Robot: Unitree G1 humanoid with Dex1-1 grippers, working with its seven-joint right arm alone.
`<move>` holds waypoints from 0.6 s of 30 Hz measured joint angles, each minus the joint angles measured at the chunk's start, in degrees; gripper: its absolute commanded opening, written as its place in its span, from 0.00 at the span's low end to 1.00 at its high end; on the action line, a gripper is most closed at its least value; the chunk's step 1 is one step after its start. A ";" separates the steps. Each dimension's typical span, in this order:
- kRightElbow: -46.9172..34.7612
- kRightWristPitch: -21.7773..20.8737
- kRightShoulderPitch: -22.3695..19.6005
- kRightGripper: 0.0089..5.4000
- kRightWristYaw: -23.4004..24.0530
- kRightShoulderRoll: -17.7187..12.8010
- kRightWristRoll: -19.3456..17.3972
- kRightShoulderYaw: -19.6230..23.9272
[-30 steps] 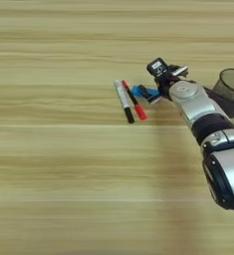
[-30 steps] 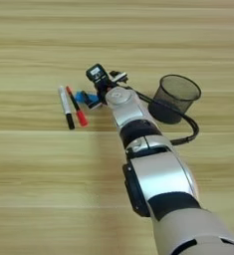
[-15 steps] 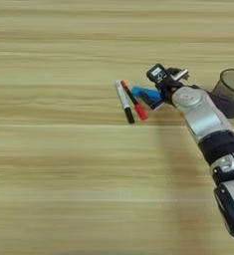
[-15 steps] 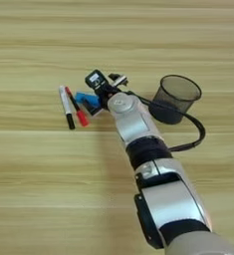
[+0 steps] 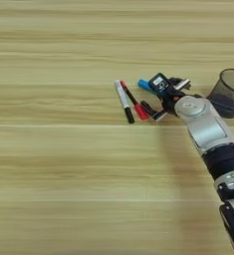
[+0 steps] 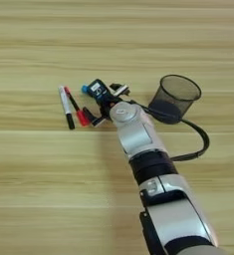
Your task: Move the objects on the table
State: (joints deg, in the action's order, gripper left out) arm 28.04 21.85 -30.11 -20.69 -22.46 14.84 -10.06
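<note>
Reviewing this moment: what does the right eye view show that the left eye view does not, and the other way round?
Only the right eye view shows the whole mesh cup, the black cable curling beside it, and more of the arm lower down. Only the left eye view shows extra bare table to the left of the markers; its cup is cut by the right edge. Both show the white marker, the red marker, the blue block and the gripper among them.

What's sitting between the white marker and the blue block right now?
The slim red marker lies between the white marker and the blue block, close beside the white one. Both eye views show it.
</note>
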 measured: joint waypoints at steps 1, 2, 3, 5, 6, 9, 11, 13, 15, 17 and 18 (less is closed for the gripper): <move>-0.10 0.04 0.01 1.00 -0.05 0.01 -0.02 0.22; -0.08 0.07 0.02 1.00 -0.17 0.01 -0.14 0.41; 0.03 0.09 0.02 1.00 -0.35 0.01 -0.45 0.65; 0.57 0.08 -0.01 1.00 -0.63 0.04 -0.75 1.11; 0.94 0.06 -0.11 1.00 -0.78 0.08 -0.95 1.40; 3.02 -0.12 -1.00 1.00 -1.10 0.15 -2.30 2.77; 5.02 -0.71 -1.81 1.00 -1.01 0.15 -2.96 3.69; 6.93 -1.37 -2.70 1.00 -0.98 0.15 -3.23 4.11; 8.88 -2.03 -3.57 1.00 -1.02 0.16 -3.65 4.63; 11.08 -2.60 -4.50 1.00 -1.32 0.17 -4.77 5.51; 12.21 -2.85 -4.96 1.00 -1.48 0.18 -5.29 5.98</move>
State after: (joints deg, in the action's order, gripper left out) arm 40.25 19.00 -35.07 -22.16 -22.29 9.55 -4.08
